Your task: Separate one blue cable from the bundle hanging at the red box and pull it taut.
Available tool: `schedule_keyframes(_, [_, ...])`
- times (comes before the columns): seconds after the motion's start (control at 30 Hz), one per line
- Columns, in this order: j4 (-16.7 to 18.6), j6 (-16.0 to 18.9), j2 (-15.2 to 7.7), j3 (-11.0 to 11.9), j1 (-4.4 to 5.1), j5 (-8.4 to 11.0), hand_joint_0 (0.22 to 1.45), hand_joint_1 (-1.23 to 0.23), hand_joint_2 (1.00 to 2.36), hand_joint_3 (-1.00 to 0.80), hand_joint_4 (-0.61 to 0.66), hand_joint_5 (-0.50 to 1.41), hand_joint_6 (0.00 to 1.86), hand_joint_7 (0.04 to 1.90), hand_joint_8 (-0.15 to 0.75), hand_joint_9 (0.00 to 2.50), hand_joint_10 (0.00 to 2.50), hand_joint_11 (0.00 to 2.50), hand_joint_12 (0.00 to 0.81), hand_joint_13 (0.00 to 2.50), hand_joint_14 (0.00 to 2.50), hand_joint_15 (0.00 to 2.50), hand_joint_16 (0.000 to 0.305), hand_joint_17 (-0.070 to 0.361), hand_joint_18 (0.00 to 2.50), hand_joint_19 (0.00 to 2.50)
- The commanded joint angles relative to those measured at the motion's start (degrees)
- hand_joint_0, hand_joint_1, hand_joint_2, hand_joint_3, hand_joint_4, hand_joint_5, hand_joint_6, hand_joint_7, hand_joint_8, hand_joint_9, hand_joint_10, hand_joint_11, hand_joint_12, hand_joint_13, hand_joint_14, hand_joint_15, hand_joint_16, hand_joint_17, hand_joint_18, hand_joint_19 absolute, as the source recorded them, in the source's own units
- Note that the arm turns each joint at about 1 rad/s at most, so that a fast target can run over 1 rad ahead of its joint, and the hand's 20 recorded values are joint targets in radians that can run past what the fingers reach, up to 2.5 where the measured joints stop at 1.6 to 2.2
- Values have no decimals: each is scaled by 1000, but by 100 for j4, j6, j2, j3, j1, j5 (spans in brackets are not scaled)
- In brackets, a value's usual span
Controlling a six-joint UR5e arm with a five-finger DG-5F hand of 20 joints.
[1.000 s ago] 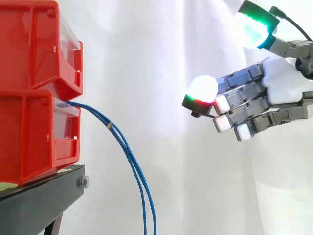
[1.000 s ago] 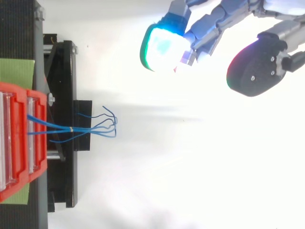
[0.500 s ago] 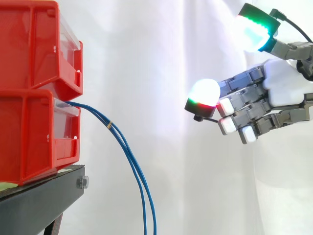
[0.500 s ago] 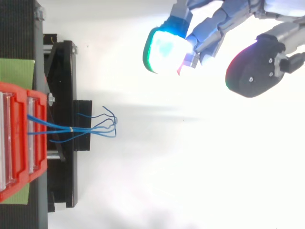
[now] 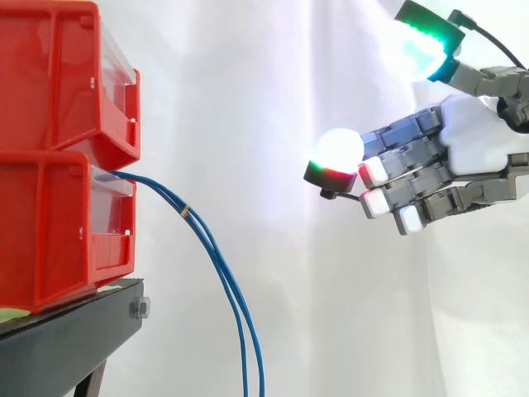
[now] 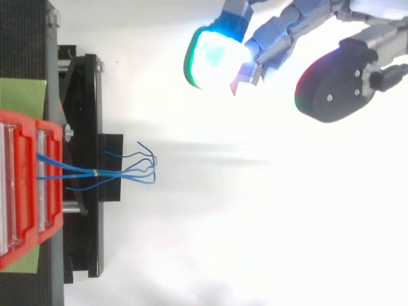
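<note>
Approach step. Blue cables (image 5: 216, 252) hang at left, tied by a small band (image 5: 186, 212). The hand (image 5: 475, 145) is well apart at right, fingers loosely spread, holding nothing. Best to aim below the band, where the strands part, and pinch one only. Stacked red bins (image 5: 50, 91): the cables issue from the lower one. Other contents are not discernible.

White curtain (image 5: 248, 99) behind, brightly lit; black stand (image 5: 66, 339) lower left.
</note>
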Motion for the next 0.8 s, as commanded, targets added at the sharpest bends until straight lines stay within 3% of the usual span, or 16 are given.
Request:
schedule_keyframes(0.0, [-4,-5,-11,-2,8,141,528,-589,1000,-500,315,-185,503,904,357,804,16,704,387,750,18,554,53,120,722,684])
schedule_keyframes(0.13, [-83,30,-11,-2,-1,246,528,-588,1000,-500,314,-185,502,909,356,804,16,704,385,755,18,562,53,120,725,683])
schedule_keyframes(0.37, [163,21,-28,-2,17,369,529,-587,1000,-500,314,-184,503,905,357,806,16,705,388,758,18,556,53,120,730,685])
schedule_keyframes(0.7, [190,12,-54,-2,17,440,529,-587,1000,-500,311,-184,502,905,359,806,14,714,388,759,19,566,53,120,728,683])
schedule_keyframes(0.77, [260,-23,-125,-2,26,572,529,-587,1000,-500,313,-184,502,908,356,807,17,704,389,760,19,565,53,120,728,683])
